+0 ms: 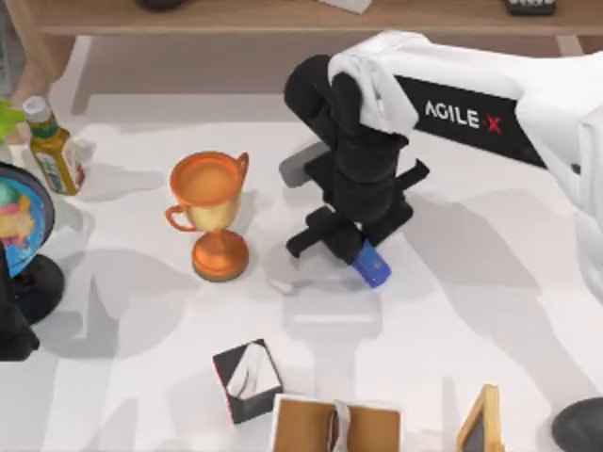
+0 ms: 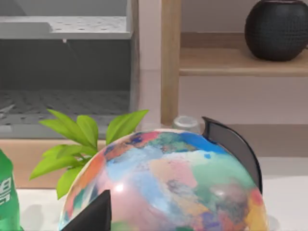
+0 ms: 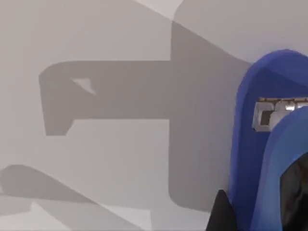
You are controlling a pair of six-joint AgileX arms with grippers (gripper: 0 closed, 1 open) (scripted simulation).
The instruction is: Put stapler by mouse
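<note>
1. A white table [image 1: 471,311] stood before a wooden shelf unit [image 1: 283,17], crossed by soft grey shadows.
2. Near the table's middle, the right gripper [image 1: 350,247] hung low over the stapler [image 1: 373,265]; the stapler sat directly under it and towards the near side, its blue tip poking out from beneath the black fingers.
3. Whether those fingers were closed on the stapler could not be told, as the wrist hid them from above.
4. In the right wrist view the stapler [image 3: 269,144] looked smooth, glossy blue plastic with a rounded nose and a metal staple channel, its long axis running slantwise across the table.
5. A dark rounded shape, probably the mouse [image 1: 295,168], peeked in at the near right corner.
6. The left arm [image 1: 14,325] sat parked by the globe [image 1: 21,218] at the left edge, so the right arm was judged far the nearer.
</note>
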